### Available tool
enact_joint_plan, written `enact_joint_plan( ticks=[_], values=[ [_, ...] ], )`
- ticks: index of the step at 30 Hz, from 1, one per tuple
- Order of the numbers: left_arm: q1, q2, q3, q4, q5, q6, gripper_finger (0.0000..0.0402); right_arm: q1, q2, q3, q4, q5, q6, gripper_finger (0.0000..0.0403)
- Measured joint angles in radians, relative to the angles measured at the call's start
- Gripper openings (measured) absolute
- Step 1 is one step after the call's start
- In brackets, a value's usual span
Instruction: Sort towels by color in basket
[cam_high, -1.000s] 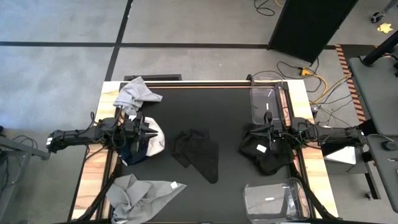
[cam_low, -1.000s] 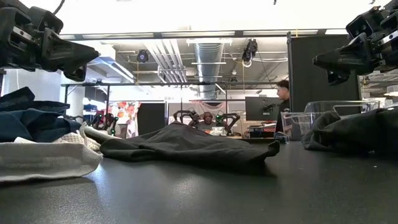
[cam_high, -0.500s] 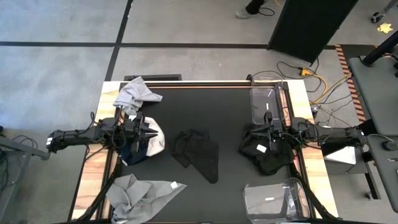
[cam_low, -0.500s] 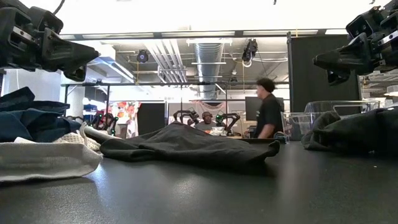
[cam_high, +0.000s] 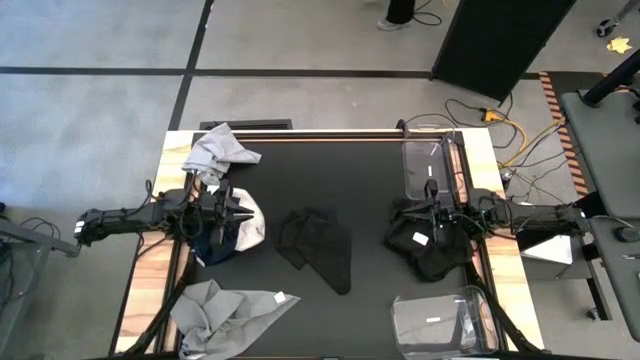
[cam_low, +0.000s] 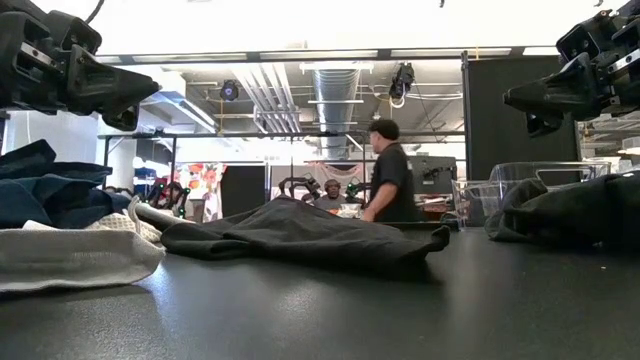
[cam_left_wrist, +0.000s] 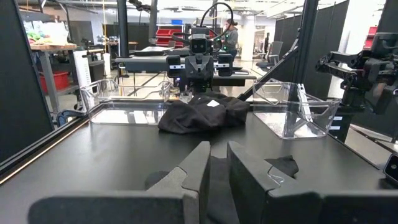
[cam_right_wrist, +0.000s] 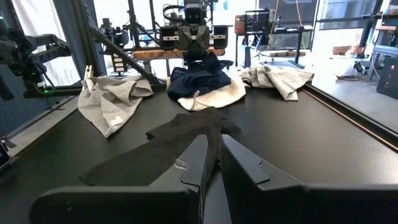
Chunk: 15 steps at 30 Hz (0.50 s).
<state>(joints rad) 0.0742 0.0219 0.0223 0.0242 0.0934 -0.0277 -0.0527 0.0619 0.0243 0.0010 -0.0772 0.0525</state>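
Observation:
A black towel (cam_high: 318, 247) lies spread at the table's middle. A navy towel on a white one (cam_high: 236, 231) forms a pile at the left. A heap of black towels (cam_high: 432, 248) lies at the right. Two grey towels lie at the far left corner (cam_high: 219, 151) and the near left corner (cam_high: 226, 309). My left gripper (cam_high: 243, 211) hangs shut and empty above the navy and white pile, pointing toward the table's right. My right gripper (cam_high: 420, 212) hangs shut and empty above the black heap, pointing toward the table's left.
Two clear plastic bins stand along the right side, one at the far right (cam_high: 431, 166) and one at the near right (cam_high: 444, 321). Bare black table top lies between the piles. A person (cam_low: 385, 170) is in the room beyond the table.
Both arms and all towels have kept still. The person in the room beyond the table has walked across it, from the right toward the left of the low view.

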Motion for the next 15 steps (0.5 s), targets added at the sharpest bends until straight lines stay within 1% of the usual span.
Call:
enact_joint_plan(
  ticks=[4,7,9,12,13,15],
  values=[
    [0.0,0.0,0.0,0.0,0.0,0.0,0.0039,0.0,0.0,0.0,0.009,0.0,-0.008,0.0034],
    [0.0,0.0,0.0,0.0,0.0,0.0,0.0039,0.0,0.002,0.0,0.086,0.004,-0.01,0.0034],
    [0.0,0.0,0.0,0.0,0.0,0.0,0.0039,0.0,0.001,0.0,0.125,0.006,0.051,0.0034],
    [0.0,0.0,0.0,0.0,0.0,0.0,0.0039,0.0,0.001,0.0,0.13,0.01,0.195,0.0034],
    [0.0,0.0,0.0,0.0,0.0,0.0,0.0039,0.0,0.002,0.0,0.139,0.034,0.212,0.0034],
    [0.0,0.0,0.0,0.0,0.0,0.0,0.0039,0.0,0.013,0.0,0.173,0.136,0.237,0.0034]
  ],
)
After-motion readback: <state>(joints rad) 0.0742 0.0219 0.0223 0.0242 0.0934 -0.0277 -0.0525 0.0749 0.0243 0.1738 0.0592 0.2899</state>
